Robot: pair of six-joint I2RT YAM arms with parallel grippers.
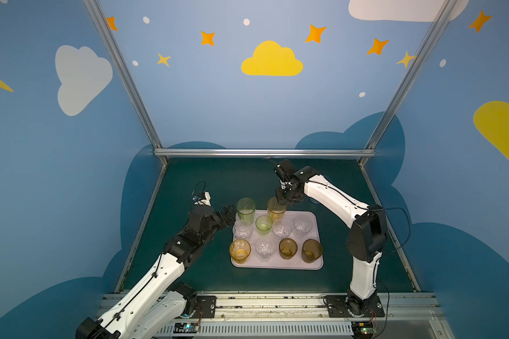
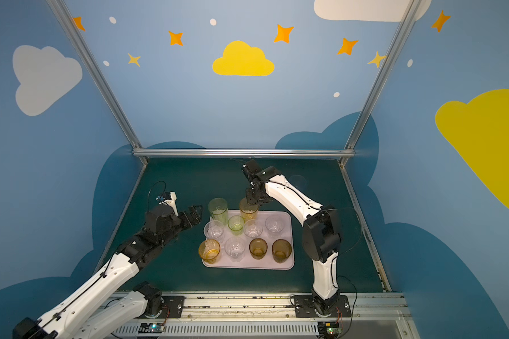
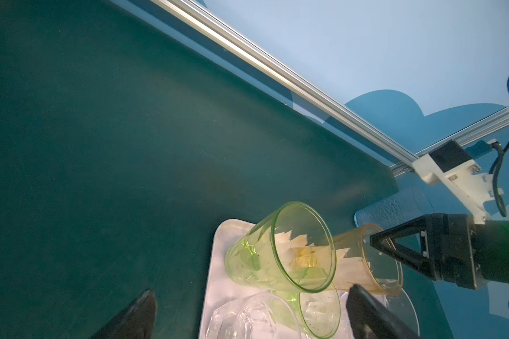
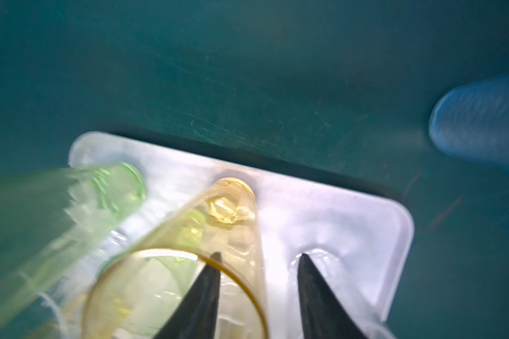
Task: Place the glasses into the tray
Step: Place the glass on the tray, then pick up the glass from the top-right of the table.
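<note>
The pale lilac tray (image 1: 276, 267) (image 2: 247, 267) lies mid-table and holds several glasses. A tall amber glass (image 1: 276, 212) (image 4: 232, 223) stands at its back edge beside a tall green glass (image 1: 246, 210) (image 3: 276, 258). My right gripper (image 1: 281, 200) (image 4: 259, 255) hangs over the amber glass, open, with one finger inside the rim and the other outside, clear of the wall. My left gripper (image 1: 228, 214) (image 3: 252, 292) is wide open just left of the tray, level with the green glass and holding nothing. A pale blue glass (image 3: 394, 205) (image 4: 482, 117) sits on the mat, off the tray.
Short clear glasses (image 1: 243, 229), a short green one (image 1: 263, 224), an amber one (image 1: 240, 249) and two brown ones (image 1: 288, 248) fill the tray's middle and front rows. An aluminium rail (image 1: 265, 152) bounds the dark green mat (image 1: 203, 182) at the back.
</note>
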